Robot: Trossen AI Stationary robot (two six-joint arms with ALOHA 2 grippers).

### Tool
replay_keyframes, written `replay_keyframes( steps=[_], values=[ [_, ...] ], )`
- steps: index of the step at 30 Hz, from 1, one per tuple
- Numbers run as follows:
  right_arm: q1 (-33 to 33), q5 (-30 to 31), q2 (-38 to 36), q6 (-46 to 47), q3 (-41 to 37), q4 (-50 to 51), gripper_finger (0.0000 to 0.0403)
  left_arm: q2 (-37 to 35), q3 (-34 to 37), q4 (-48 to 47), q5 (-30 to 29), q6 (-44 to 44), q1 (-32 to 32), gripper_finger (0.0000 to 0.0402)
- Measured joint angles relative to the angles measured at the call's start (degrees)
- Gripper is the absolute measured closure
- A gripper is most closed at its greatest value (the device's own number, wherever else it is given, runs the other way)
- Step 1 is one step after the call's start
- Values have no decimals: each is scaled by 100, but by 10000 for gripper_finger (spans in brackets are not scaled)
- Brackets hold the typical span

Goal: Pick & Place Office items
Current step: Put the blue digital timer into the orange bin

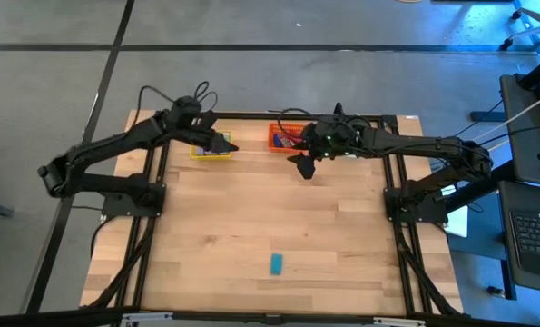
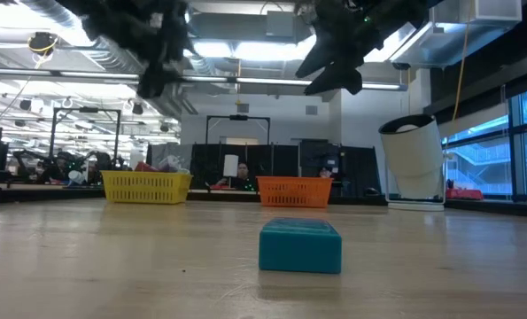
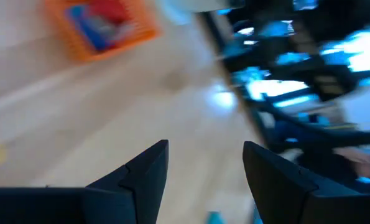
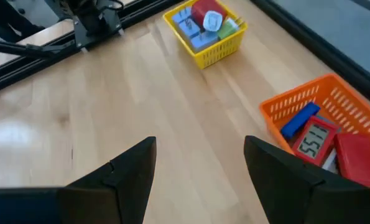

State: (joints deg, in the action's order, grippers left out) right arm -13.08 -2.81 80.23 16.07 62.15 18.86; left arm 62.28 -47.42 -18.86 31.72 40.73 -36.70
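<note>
- Teal rectangular block (image 1: 277,263), the one office item lying loose, sits alone on the wooden table (image 1: 251,218) near the front edge, well apart from both arms.
- Yellow mesh basket (image 1: 210,150) and orange mesh basket (image 1: 286,138) stand at the far edge, each already holding pieces; the right wrist view shows a small digital clock (image 4: 313,142) and red and blue blocks in the orange one.
- My left gripper (image 1: 222,143) hovers above the yellow basket, fingers apart and empty.
- My right gripper (image 1: 304,168) hangs just in front of the orange basket, fingers apart and empty too.
- I judge the step in hand is fetching the teal block: I'd bring the right gripper down the table, centre it over the block, straddle its short sides, and lower until the fingertips nearly touch the wood before closing.
</note>
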Motion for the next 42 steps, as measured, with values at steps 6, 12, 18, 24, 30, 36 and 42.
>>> replay_keyframes(
  steps=[6, 12, 18, 24, 30, 36, 42],
  values=[
    [276, -2, 0, 4, 0, 45, 158, -555, 0, 1092, -148, 966, 936, 199],
    [722, -90, 0, -122, 0, 43, 158, -751, 0, 1739, -1030, 1432, 1891, 199],
    [1294, -676, 0, -171, 0, 43, 158, -732, 0, 1783, -1800, 1577, 2706, 200],
    [2126, -728, 244, -277, 0, 2, 158, -729, 0, 1783, -2495, 1704, 3366, 201],
    [2952, -646, 829, -473, 0, -86, 158, -729, 0, 1741, -3112, 1587, 3935, 200],
    [3599, -213, 1594, -500, 0, -854, 158, -728, 0, 1690, -3533, 1508, 4412, 202],
    [3994, 726, 2271, -136, 0, -1783, 156, -729, 0, 1688, -3538, 1414, 4820, 203]
  ],
)
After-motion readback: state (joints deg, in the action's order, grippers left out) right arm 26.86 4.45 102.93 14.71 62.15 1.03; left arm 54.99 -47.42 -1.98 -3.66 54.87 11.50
